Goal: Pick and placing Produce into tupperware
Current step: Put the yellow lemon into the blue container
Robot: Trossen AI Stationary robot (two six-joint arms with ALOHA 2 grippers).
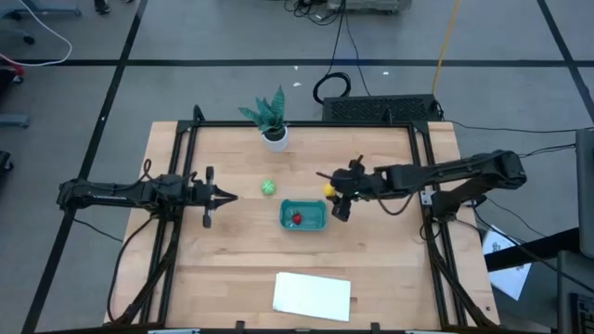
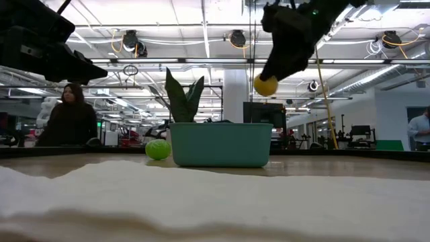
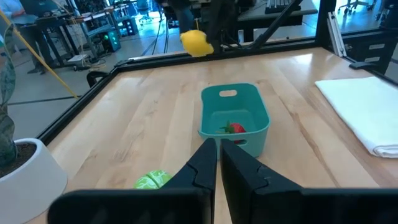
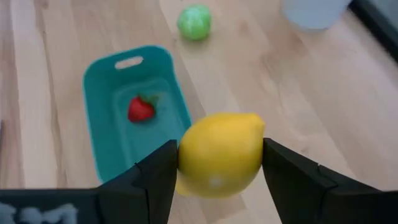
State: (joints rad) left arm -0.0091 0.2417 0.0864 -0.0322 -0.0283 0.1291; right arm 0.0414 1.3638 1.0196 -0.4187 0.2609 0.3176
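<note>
Overhead camera looks straight down on my whole table (image 1: 232,269), both arms in frame. Low camera sits at tabletop level, close behind the white sheet (image 2: 215,202), facing across into the room. My left wrist camera looks level along my fingers toward the tupperware (image 3: 234,118); my right wrist camera looks down on it from close above (image 4: 134,124). All four share that container.

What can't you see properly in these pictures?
- Strawberry: hidden in the low view by the tub wall.
- Green ball: partly covered in the left wrist view by the left gripper.
- Lemon: its sides are hidden in the right wrist view by the right gripper, which holds it.
- Plant: cut off by the left wrist view's edge.
</note>
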